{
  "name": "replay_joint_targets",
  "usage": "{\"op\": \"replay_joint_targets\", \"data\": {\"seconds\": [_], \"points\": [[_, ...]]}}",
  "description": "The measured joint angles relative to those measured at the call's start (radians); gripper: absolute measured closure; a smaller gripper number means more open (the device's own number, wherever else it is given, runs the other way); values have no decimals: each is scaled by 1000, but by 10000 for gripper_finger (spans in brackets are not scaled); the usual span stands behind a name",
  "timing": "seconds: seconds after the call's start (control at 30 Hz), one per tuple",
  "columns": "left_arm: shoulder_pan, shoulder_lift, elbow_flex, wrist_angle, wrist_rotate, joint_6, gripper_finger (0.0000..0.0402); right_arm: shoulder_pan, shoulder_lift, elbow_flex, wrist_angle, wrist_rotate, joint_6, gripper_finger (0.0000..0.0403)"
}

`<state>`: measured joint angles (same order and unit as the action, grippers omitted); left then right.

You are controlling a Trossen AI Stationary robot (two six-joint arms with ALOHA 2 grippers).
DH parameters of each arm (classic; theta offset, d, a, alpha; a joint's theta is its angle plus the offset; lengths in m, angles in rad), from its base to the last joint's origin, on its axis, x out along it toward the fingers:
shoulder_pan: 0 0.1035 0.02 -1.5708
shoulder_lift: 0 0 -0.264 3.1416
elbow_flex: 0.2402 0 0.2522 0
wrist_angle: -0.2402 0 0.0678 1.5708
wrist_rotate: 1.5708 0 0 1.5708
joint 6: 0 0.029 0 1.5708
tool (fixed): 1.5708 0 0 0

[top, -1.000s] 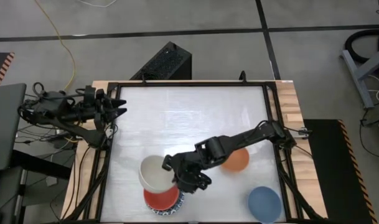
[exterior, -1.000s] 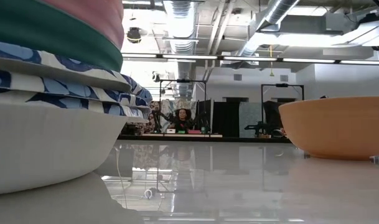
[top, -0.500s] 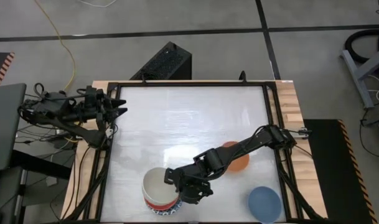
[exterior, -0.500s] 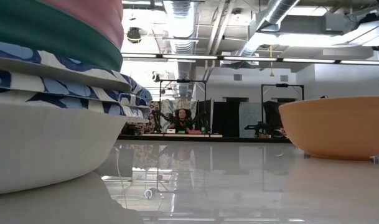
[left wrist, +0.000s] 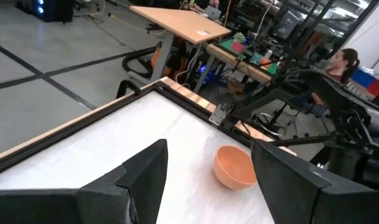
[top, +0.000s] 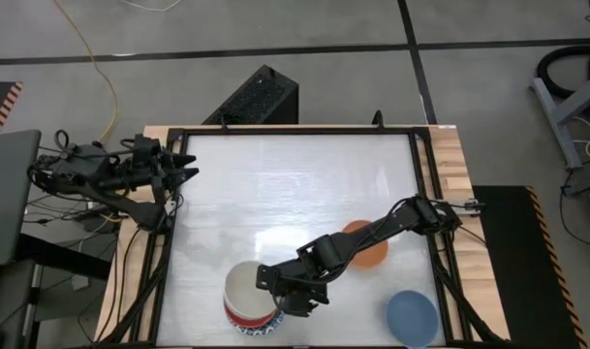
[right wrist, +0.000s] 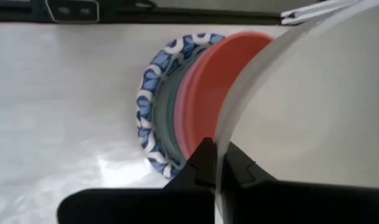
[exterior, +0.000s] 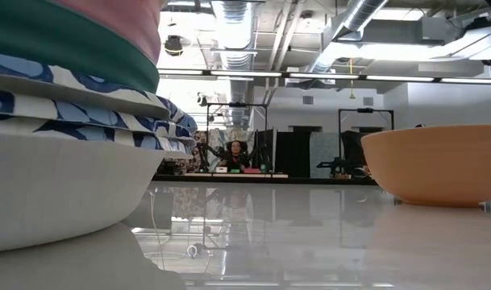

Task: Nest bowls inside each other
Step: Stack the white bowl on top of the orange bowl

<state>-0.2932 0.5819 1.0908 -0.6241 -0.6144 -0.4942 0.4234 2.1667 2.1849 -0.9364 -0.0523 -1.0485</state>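
The right pincer (top: 275,300) was clamped on the rim of the cream bowl (top: 247,289), one finger inside the wall and one outside, as the right wrist view showed. It held the bowl directly above the stack (right wrist: 167,118), where a red bowl (right wrist: 205,93) sat on pink and green ones inside the blue-patterned shallow bowls (right wrist: 150,106). I could not tell whether the cream bowl already touched the red one.

To do this step well, I think the bowl should be kept level and centred over the red bowl, then lowered straight until it sits. The fingers should part only after that and draw back upward, so that the inner finger does not drag the bowl or tip the stack.

The orange bowl (top: 364,248) stood on the worktop (top: 275,184) beside the stack, and the blue bowl (top: 412,317) farther beyond it. The left pincer (top: 185,168) waited, fingers apart, well away from the stack at the worktop's edge.
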Motion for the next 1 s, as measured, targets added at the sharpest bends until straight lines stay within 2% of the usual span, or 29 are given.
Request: {"op": "replay_joint_targets", "data": {"seconds": [0.5, 1.0], "points": [[0, 0, 0, -5, -29, 12, 181, -7, 49, -1, -43, -33, -11, 390], [0, 0, 0, -14, -29, 11, 181, -33, 45, 0, -26, -28, 53, 347]]}}
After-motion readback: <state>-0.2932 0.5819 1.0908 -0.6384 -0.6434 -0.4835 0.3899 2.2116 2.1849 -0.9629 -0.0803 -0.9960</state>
